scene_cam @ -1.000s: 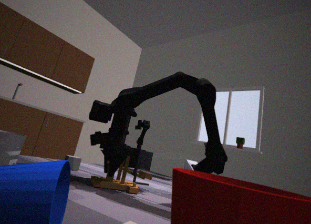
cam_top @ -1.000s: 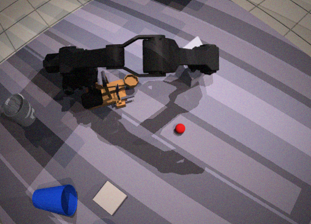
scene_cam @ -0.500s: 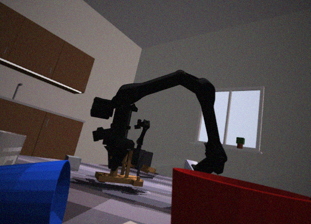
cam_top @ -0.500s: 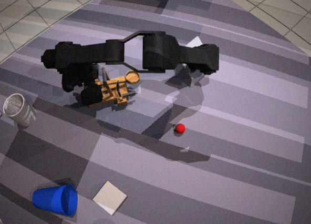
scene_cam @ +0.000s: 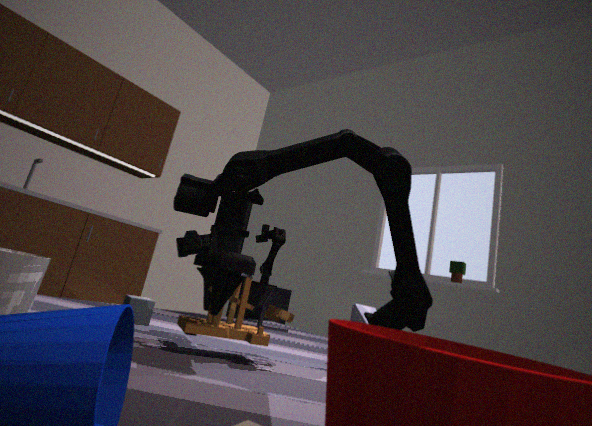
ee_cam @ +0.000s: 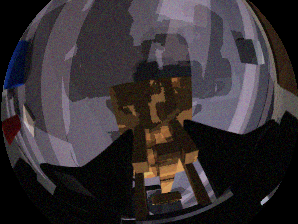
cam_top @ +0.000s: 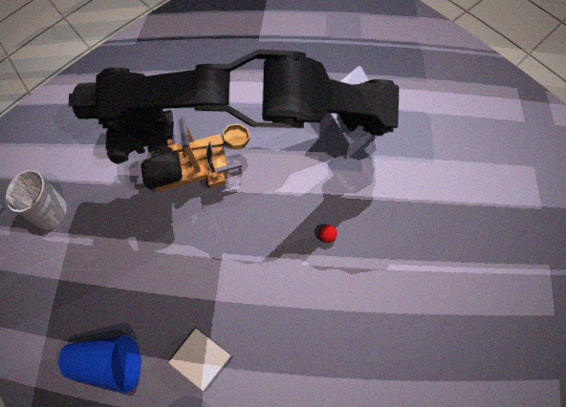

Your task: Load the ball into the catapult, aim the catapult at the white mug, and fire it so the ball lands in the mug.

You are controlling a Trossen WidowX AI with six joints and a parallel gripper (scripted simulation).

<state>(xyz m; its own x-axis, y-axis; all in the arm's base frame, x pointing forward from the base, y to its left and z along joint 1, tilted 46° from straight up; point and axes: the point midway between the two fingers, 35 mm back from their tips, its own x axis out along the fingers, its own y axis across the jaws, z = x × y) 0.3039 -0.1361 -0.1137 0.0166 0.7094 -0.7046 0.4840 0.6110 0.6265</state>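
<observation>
Around one catapult (cam_top: 190, 168) (scene_cam: 225, 327) (ee_cam: 150, 102), one claw (scene_cam: 216, 309) (ee_cam: 158, 129).

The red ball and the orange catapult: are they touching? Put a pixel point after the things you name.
Apart; the top view shows bare table between the red ball (cam_top: 328, 233) and the orange catapult (cam_top: 217, 180) (scene_cam: 220, 328) (ee_cam: 150, 100).

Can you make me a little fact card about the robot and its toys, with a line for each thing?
gripper: shut on the catapult's frame
catapult: orange, on the table, under the gripper
catapult's cup: no ball in it
ball: red, on the table, away from the catapult
white mug: greyish white, on the catapult's other side from the ball
blue cup: lying on its side
ball loaded: no
</observation>
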